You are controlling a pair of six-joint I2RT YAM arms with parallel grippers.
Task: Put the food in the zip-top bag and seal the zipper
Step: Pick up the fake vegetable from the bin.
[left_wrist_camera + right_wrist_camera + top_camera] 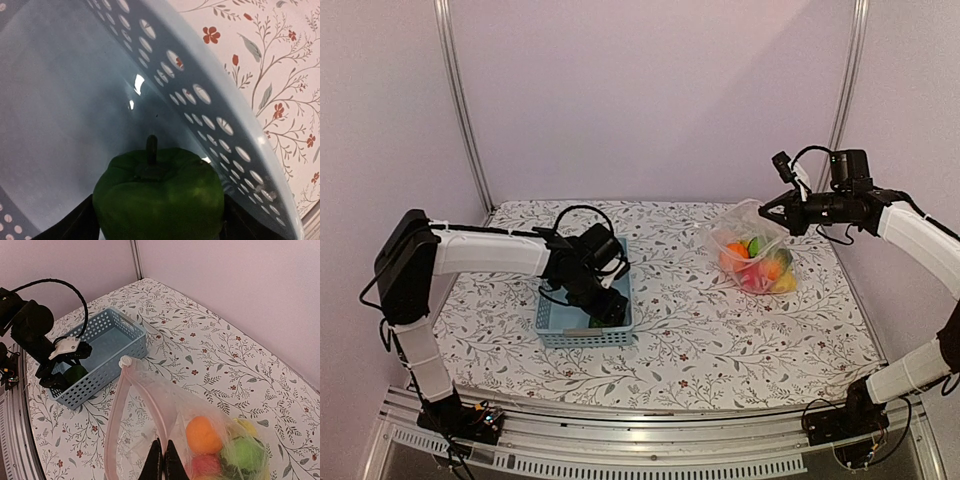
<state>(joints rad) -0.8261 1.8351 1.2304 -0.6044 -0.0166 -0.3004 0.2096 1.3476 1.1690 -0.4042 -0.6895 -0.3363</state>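
A clear, crinkly zip-top bag (756, 252) sits far right on the flowered table (720, 340). Its mouth is open, edged by a pale pink zipper (113, 430). Orange, green, red and yellow toy food (202, 435) shows through. The right gripper (163, 460) is pinched tight on the bag's film. The left gripper (605, 306) is closing around a glossy green toy pepper (159, 200) inside the blue basket (552, 322).

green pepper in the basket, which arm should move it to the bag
Left. The left gripper is in the basket, fingers at both sides of the green pepper; the right gripper holds the zip-top bag open.
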